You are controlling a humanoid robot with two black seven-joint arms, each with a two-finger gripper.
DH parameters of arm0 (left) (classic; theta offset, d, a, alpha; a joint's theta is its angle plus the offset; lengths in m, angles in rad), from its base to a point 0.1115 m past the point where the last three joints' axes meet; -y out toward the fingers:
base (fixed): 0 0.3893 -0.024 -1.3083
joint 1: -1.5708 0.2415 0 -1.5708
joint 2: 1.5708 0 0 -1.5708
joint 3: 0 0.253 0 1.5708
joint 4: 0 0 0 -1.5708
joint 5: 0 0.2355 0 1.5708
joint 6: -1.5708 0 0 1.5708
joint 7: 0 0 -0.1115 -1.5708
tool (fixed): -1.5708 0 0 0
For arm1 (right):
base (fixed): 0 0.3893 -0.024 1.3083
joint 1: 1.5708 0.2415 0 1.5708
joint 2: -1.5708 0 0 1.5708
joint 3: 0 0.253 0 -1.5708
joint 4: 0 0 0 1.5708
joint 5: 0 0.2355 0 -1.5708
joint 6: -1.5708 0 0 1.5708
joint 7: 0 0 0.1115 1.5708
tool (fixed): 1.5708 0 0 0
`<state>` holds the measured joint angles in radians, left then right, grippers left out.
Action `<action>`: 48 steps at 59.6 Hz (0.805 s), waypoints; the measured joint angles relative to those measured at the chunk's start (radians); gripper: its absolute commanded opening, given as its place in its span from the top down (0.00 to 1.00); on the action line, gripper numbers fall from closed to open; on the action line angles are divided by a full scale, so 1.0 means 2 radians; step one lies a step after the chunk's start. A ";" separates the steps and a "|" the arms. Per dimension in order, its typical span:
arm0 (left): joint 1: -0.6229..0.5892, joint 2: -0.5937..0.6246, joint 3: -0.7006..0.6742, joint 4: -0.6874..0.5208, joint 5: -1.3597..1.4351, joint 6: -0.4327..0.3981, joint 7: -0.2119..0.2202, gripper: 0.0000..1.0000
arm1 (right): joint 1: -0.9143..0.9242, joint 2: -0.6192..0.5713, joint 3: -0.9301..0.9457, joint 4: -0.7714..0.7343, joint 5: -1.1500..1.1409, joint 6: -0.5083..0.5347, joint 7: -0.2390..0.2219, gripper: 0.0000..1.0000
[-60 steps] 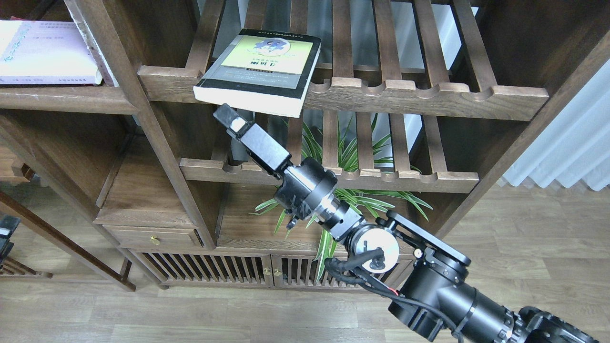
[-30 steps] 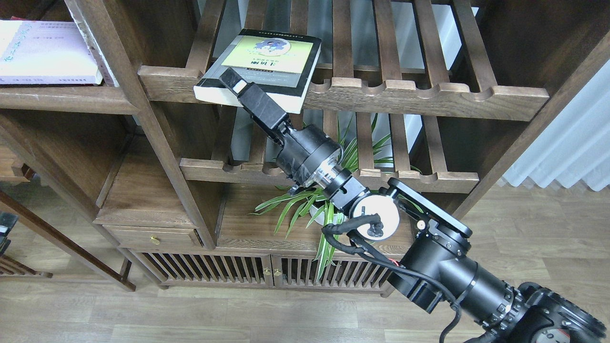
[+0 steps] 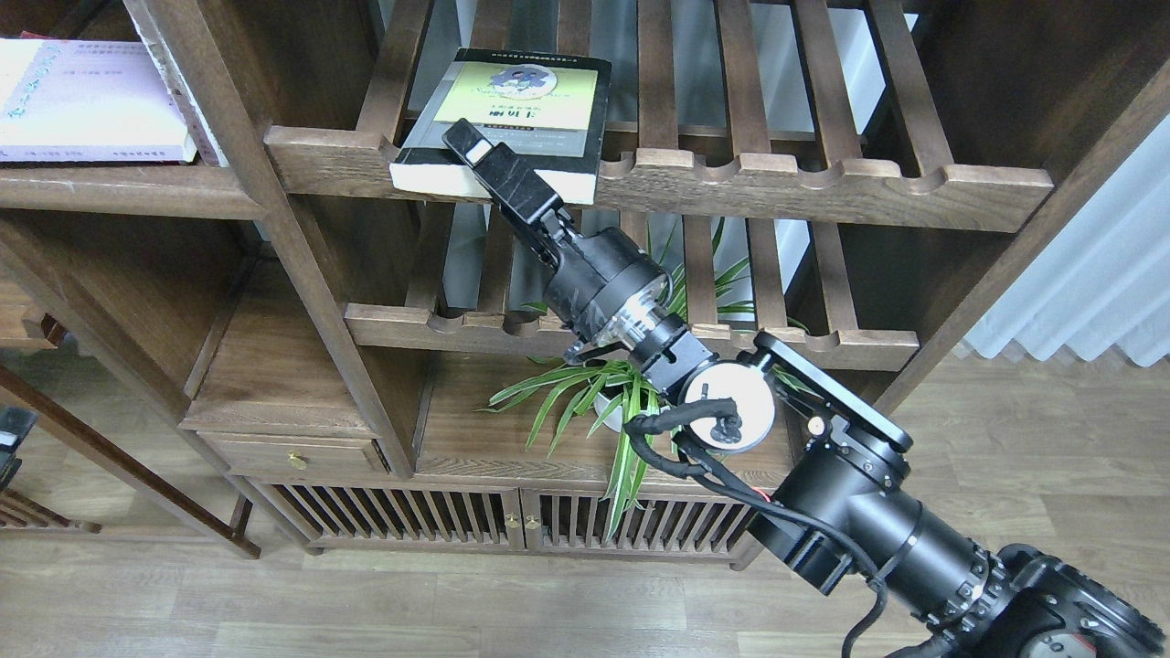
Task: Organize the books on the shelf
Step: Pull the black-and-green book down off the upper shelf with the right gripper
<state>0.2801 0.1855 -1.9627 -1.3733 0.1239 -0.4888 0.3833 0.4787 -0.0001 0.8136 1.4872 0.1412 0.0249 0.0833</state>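
The thick black-grey book [image 3: 521, 100] with a yellow-green panel lies flat on the upper slatted rack, its front edge overhanging the scalloped rail. My right gripper [image 3: 468, 144] reaches up from the lower right. One finger [image 3: 498, 169] lies on the book's front cover; the other is hidden, so its grip is unclear. The white book [image 3: 82, 100] with a purple edge lies on the solid dark-brown shelf [image 3: 119, 194] at the upper left. The red book is barely visible. A dark part [image 3: 11, 439] at the left edge may be my left gripper.
An upright wooden post [image 3: 274, 238] separates the shelf from the slatted racks. A second slatted rack [image 3: 823, 347] sits lower, with a green plant [image 3: 594, 402] behind my arm. A drawer [image 3: 292, 455] and slatted cabinet doors [image 3: 420, 521] are below. A curtain [image 3: 1097, 274] hangs at the right.
My right gripper moved in over the book's front edge onto its cover. The book then shifted right and back and turned squarer to the rail.
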 measured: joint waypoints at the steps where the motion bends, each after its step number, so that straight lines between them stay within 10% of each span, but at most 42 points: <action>1: 0.000 0.000 0.000 0.000 0.000 0.000 0.000 0.00 | -0.002 0.000 0.000 0.001 0.000 0.004 -0.001 0.97; 33: 0.019 -0.004 0.120 0.005 -0.100 0.000 -0.003 0.00 | -0.128 -0.069 -0.045 0.056 0.000 0.219 -0.005 0.97; 48: 0.019 -0.003 0.202 0.005 -0.146 0.000 -0.004 0.00 | -0.192 -0.140 -0.058 0.054 -0.005 0.232 -0.033 0.96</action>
<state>0.3179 0.1791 -1.5593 -1.3627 -0.1682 -0.4887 0.3757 0.0957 -0.2810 0.6972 1.5942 0.1321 0.4894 0.0174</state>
